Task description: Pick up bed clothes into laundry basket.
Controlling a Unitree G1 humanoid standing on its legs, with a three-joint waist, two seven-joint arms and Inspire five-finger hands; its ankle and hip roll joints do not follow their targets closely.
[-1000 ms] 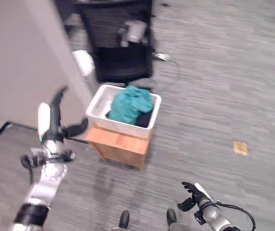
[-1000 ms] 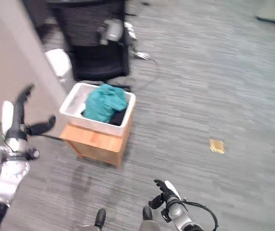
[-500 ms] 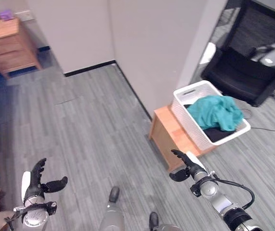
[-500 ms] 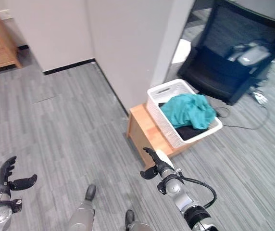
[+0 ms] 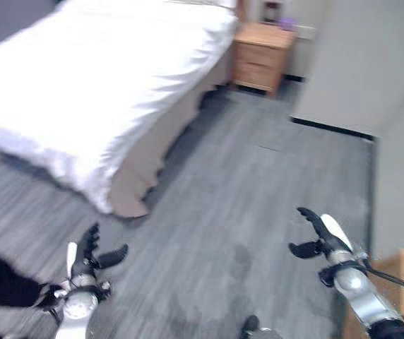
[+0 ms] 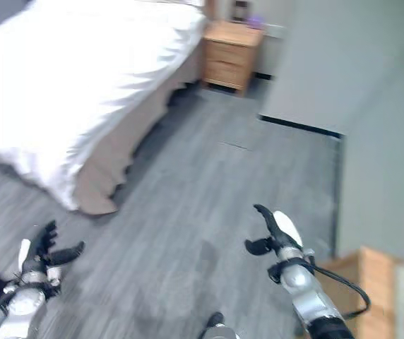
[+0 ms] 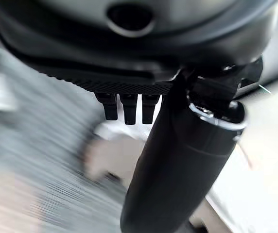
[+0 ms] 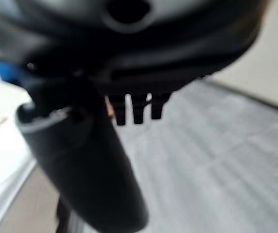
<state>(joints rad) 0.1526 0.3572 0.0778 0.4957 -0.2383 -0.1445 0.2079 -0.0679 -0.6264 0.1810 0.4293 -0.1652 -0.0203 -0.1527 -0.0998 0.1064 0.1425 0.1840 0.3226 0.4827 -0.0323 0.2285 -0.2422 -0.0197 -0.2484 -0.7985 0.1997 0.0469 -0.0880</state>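
A bed (image 5: 96, 78) under a white sheet fills the upper left, its sheet hanging down to the grey floor. My left hand (image 5: 83, 260) is low at the lower left, open, with straight fingers and nothing in it. My right hand (image 5: 323, 234) hovers at the lower right over the floor, also open and holding nothing. In the left wrist view the fingers (image 7: 124, 107) point straight out toward the white sheet (image 7: 255, 160). A dark shape (image 5: 1, 284) lies low by my left arm; I cannot tell what it is.
A wooden nightstand (image 5: 262, 60) stands at the bed's far corner. A pale wall (image 5: 357, 63) with a dark skirting runs down the right side. The corner of a wooden stand (image 5: 403, 282) sits at the lower right. Grey plank floor (image 5: 244, 191) lies between bed and wall.
The camera has swung left: the white basket with teal cloth has left the picture and the bed has come in. Both hands stay open and low.
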